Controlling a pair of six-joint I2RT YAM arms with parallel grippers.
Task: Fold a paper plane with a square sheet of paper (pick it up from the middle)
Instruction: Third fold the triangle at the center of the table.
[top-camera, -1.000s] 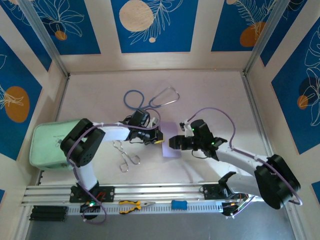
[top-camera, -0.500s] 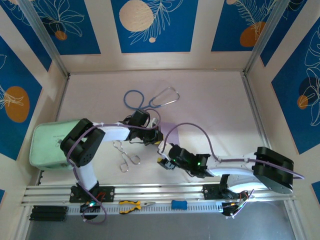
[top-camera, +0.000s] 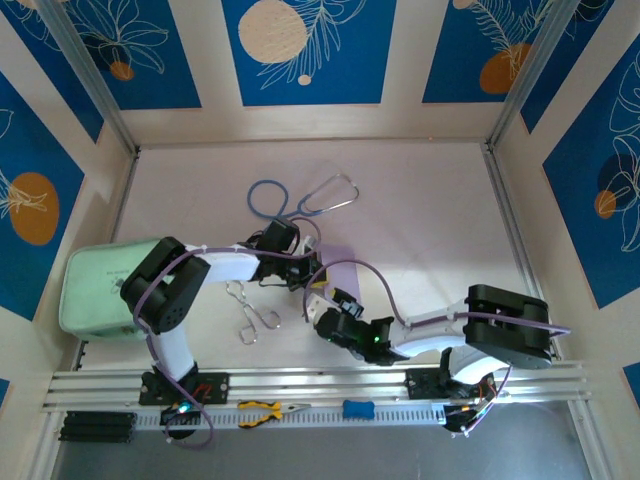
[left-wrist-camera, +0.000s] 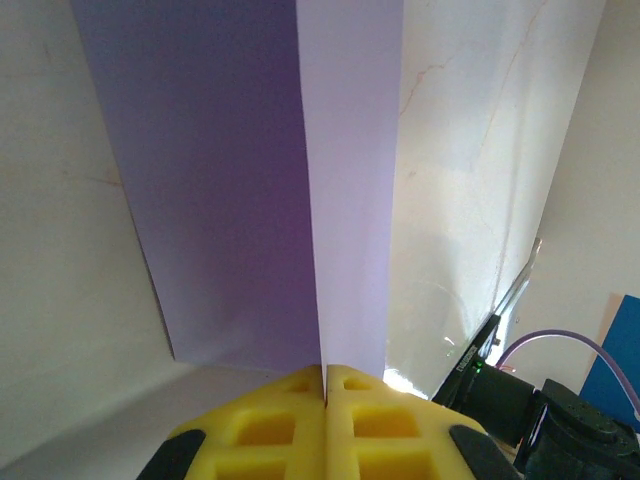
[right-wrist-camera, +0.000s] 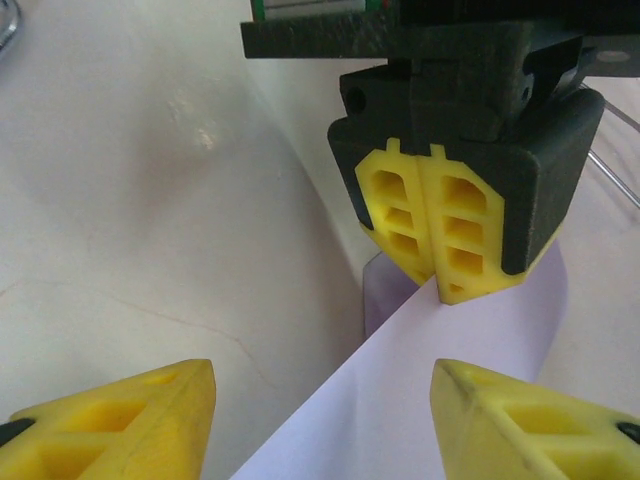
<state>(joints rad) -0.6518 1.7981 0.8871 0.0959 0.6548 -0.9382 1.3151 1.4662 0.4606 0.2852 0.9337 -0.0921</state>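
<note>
At the far left a green pouch (top-camera: 95, 290) lies against the left wall of the bench (top-camera: 430, 200), partly under the left arm. Just right of it lie the forceps (top-camera: 250, 312), and farther back the stethoscope (top-camera: 300, 198). Both are close to the left arm, so on this side the room for moving is narrow. Pliers (top-camera: 270, 409) lie on the near rail.

The left pincer (top-camera: 306, 279) stands near the middle of the bench. Its yellow fingers (left-wrist-camera: 290, 420) are pressed together and pinch one edge of the sheet (top-camera: 340, 268). In the left wrist view the sheet runs away from the pinch with one straight fold line, a shaded part at the left and a paler part at the right.

The right pincer (top-camera: 318, 310) is just on the near side of the sheet, facing the left pincer. Its fingers (right-wrist-camera: 130, 415) are spread apart, and the sheet comes down between them. Whether the paper touches them I cannot tell.

To the right of both pincers the bench surface is open up to the right wall and the back wall. The right arm lies low along the near rail.
</note>
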